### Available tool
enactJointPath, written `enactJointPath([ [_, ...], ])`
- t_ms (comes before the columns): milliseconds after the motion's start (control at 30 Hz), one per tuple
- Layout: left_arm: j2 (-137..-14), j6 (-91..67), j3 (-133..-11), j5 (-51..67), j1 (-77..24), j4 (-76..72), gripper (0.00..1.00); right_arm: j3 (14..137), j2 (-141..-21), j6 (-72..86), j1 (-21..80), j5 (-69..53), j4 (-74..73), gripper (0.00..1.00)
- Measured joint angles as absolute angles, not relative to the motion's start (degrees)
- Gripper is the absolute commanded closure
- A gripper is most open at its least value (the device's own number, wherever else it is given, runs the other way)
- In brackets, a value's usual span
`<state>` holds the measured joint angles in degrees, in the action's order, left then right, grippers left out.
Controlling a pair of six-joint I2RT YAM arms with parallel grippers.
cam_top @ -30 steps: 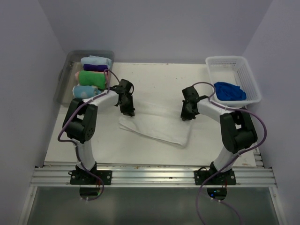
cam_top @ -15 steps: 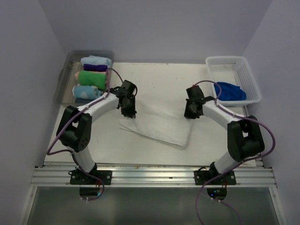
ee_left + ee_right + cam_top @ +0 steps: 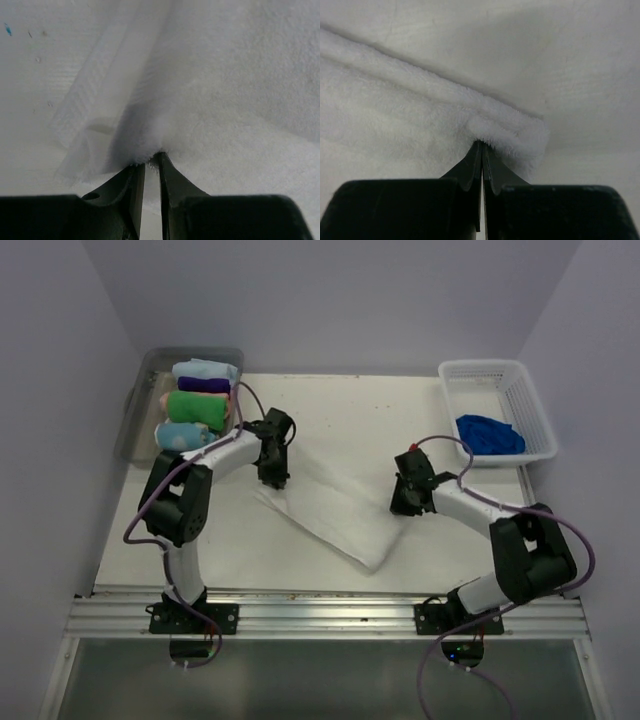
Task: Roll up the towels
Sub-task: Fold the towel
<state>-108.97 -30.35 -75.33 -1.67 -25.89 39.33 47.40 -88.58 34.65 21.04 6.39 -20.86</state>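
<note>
White towel (image 3: 335,505) is lying on the table (image 3: 340,410), long axis running ten to four o'clock. My left claw (image 3: 276,472) is pinching its ten o'clock end; my right claw (image 3: 405,502) is clenching its three o'clock edge.

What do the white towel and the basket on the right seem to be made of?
The white towel is likely terry cloth: matte, with a fuzzy nap visible up close. The basket is probably rigid white plastic, judging by its slotted lattice walls and smooth rim.
</note>
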Motion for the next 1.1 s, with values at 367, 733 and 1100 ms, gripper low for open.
enactJointPath([
  [367,-111.8,-27.8,-89.6,-1.0,-25.1,42.5,0.81,38.3,-66.5,46.3,36.6,9.6,-34.3,0.92],
  [733,-122.6,-29.9,-102.0,1.3,-28.0,41.0,0.87,49.8,-71.1,44.7,36.3,17.0,-39.6,0.94],
  [1100,-130.4,-30.7,-111.2,-1.3,-28.2,44.5,0.83,49.8,-71.1,42.2,36.3,17.0,-39.9,0.93],
])
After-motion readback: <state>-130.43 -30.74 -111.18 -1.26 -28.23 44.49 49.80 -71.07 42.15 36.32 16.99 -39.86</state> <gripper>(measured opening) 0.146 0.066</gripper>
